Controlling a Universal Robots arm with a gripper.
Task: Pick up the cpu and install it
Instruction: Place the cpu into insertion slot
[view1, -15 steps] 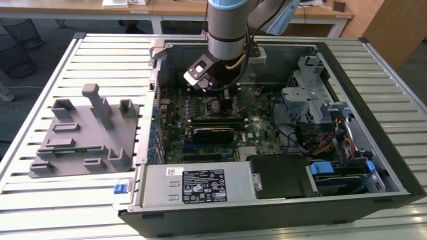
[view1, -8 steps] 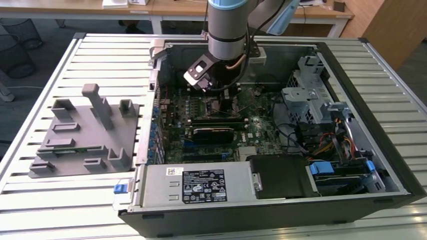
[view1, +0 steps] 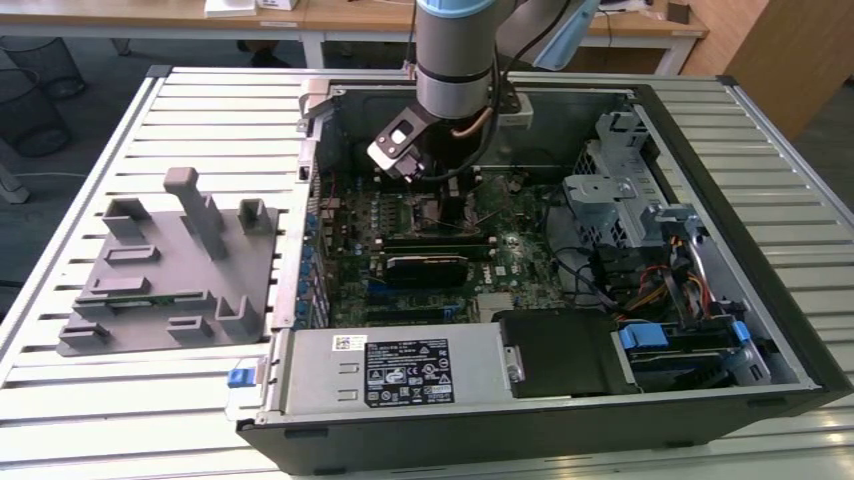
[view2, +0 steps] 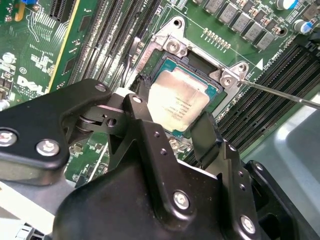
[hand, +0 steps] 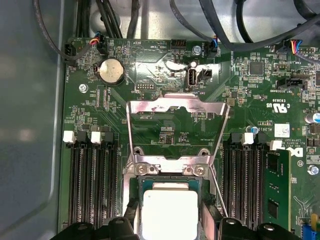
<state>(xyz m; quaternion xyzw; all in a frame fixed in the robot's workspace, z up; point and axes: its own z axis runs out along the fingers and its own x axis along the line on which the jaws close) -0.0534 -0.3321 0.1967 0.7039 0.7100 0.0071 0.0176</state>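
Hand (view2: 172, 106) clamps the one cpu (view2: 180, 100), seated in the one open socket (view2: 165, 65).

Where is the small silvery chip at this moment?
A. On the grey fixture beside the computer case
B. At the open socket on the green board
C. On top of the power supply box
B: in the second wrist view the cpu sits at the socket on the motherboard, right by the gripper.
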